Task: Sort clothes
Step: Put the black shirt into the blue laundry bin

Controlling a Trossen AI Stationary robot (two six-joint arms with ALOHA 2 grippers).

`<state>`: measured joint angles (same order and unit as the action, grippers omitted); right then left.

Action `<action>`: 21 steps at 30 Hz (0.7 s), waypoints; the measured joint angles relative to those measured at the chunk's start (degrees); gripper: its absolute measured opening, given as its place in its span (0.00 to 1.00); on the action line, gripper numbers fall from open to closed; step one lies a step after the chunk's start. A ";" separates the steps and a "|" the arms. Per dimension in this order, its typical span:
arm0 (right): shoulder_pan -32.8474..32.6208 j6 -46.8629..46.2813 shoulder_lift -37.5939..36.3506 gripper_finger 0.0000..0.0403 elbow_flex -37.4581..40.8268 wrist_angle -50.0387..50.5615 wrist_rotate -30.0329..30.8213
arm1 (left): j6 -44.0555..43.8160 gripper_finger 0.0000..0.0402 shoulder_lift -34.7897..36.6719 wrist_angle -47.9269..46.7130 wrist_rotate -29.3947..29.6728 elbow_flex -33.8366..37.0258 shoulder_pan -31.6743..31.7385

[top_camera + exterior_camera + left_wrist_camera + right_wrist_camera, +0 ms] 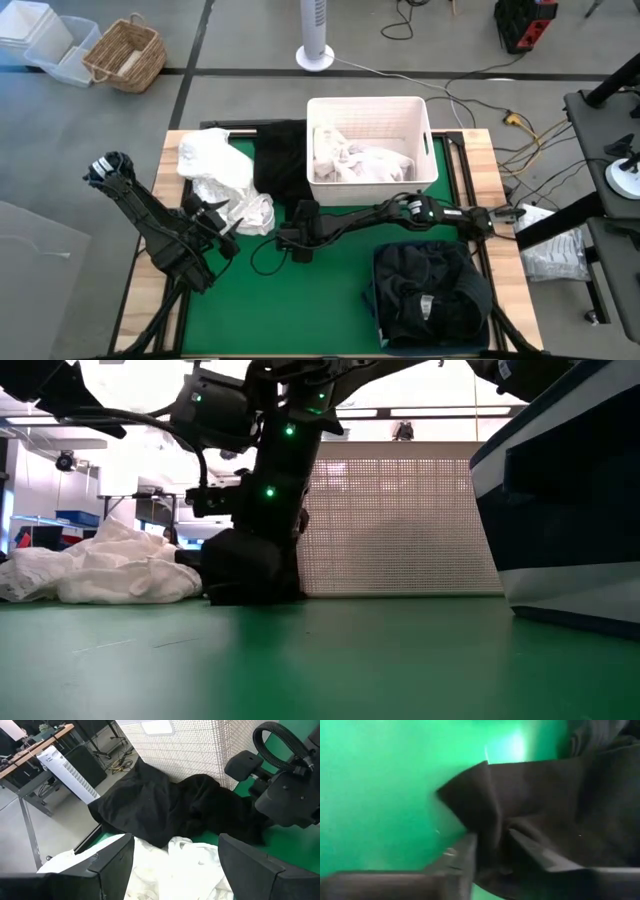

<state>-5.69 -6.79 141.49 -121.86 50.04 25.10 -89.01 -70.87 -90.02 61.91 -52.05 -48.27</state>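
A black garment (280, 160) lies on the green mat against the white bin's left wall, and also shows in the left wrist view (165, 805). White clothes (215, 175) are heaped at the table's left, partly on the black garment's edge (170, 865). My right gripper (298, 225) reaches across from the right and is shut on the black garment's near end (560, 795). My left gripper (226, 222) hovers open at the near side of the white heap, a finger on either side (175, 870). My right gripper pinches a bunched fold of the black garment (497, 832) between its two fingers (465, 855), near the garment's near edge. It comes from above, pointing down (255, 575). The garment rests on the mat, one corner (470, 785) spread flat beside the fingers.
The white perforated bin (365, 102) at the far middle holds white clothes. The navy fabric bin (478, 300) at the near right holds dark clothes and looms at the right of the low view (570, 510). Bare green mat (290, 310) lies near centre. A wicker basket (125, 55) stands off the table.
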 joint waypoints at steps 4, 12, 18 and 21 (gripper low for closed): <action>-0.27 0.38 -0.38 0.05 0.04 0.69 0.39 | 0.06 0.65 0.00 0.00 -0.04 0.00 0.00; -3.01 -1.11 -7.47 0.02 0.28 5.32 0.38 | 1.00 0.65 -0.05 0.00 -0.52 0.02 0.00; -6.09 -0.53 -15.14 0.02 0.24 7.98 0.46 | 4.53 0.65 -1.00 2.56 0.51 0.02 -0.04; -7.76 0.09 -20.04 0.02 0.22 8.55 0.63 | 11.34 0.65 -1.64 7.77 1.98 0.02 -0.04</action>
<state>-13.46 -6.71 121.44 -121.64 58.59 25.74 -77.67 -72.51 -82.25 63.89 -52.03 -48.31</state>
